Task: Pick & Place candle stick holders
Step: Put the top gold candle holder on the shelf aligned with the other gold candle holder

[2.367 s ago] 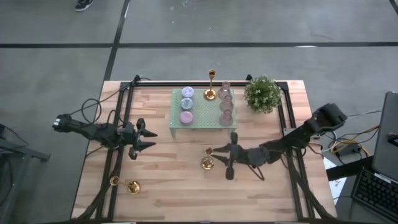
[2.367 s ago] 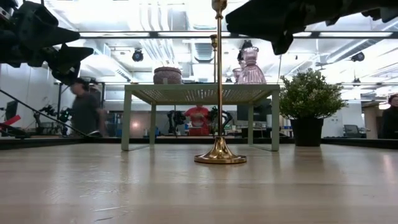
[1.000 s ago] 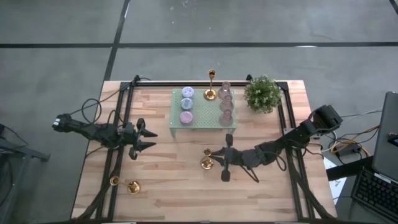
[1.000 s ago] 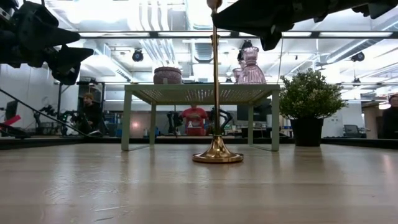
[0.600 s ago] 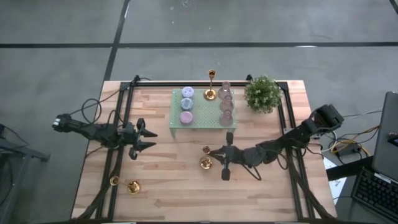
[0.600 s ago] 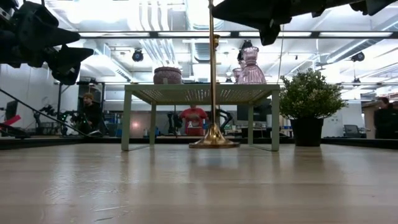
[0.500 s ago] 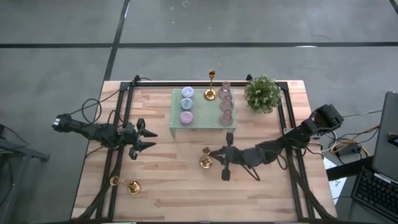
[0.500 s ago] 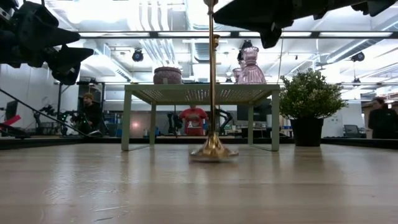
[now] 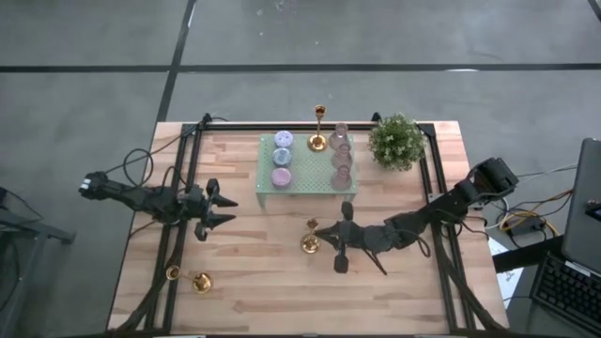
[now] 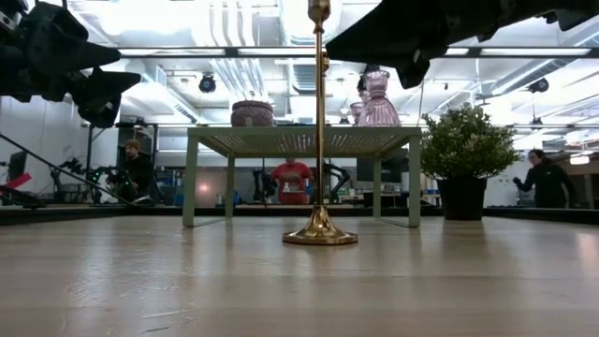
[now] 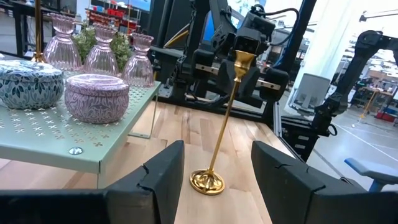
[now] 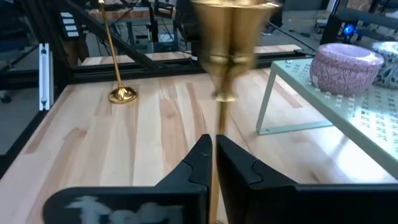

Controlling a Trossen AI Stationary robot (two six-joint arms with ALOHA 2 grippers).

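A gold candle stick holder [image 10: 320,131] stands upright on the wooden table in front of the green shelf, its round base [image 9: 308,245] on the wood. My right gripper [image 12: 214,163] is shut on its stem; it reaches in from the table's right [image 9: 319,230]. My left gripper [image 9: 223,208] hovers open and empty at the table's left, and its wrist view [image 11: 217,149] looks at this holder [image 11: 224,118]. A second holder [image 9: 318,141] stands on the shelf. A third [image 9: 201,282] stands at the near left corner. My right gripper pinches the holder's slim stem [image 12: 216,140] between its two fingers, a little below the cup [image 12: 233,37]. The fingers come level from the table's right and lie across the stem. The holder stands upright with its base [image 10: 320,237] on the table.
A green perforated shelf [image 9: 305,183] at the far middle carries lilac and blue round candles [image 9: 282,158] and pink glass vases [image 9: 341,160]. A potted plant [image 9: 395,141] stands at the far right. Black frame rails [image 9: 178,235] run along both table sides. People move in the room behind.
My right gripper has closed on the stem and carried the holder a little toward the table's left edge. The holder's base rose just off the wood, then came down again slightly left of where it stood, still upright.
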